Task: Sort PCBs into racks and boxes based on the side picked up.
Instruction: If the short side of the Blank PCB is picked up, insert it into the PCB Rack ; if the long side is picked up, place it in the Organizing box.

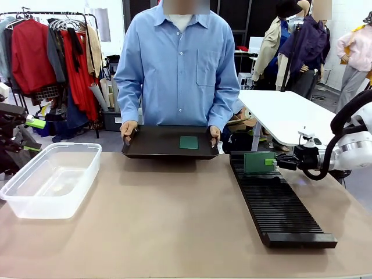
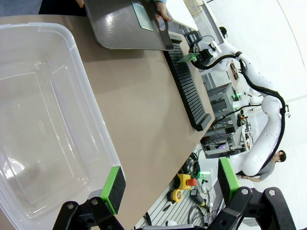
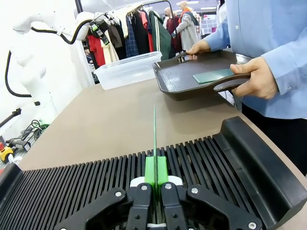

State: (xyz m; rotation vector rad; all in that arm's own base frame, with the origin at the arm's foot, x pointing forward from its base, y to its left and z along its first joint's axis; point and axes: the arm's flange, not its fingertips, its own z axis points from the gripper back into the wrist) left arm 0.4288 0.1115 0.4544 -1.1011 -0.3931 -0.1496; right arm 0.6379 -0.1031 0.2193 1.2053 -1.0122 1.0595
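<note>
The right pincer (image 3: 156, 171) pinches a PCB (image 3: 155, 127) upright over the slots at the far end of the rack (image 1: 285, 212). The left pincer (image 2: 170, 184) is spread beside the tub (image 1: 52, 180). Across the worktop (image 1: 174, 221), a person holds a tray (image 1: 152, 142) (black, shallow) with another PCB (image 1: 189, 142) lying flat.

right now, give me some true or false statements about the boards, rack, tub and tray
1. The right tool is shut on a thin green circuit board, on edge at the long black slotted rack. True.
2. The clear plastic tub holds two boards. False: no board lies in it.
3. The person holds the smooth black shallow tray with both hands. True.
4. The small green square board lies on the table. False: it lies on the tray.
5. The left tool is shut. False: it is open.
</note>
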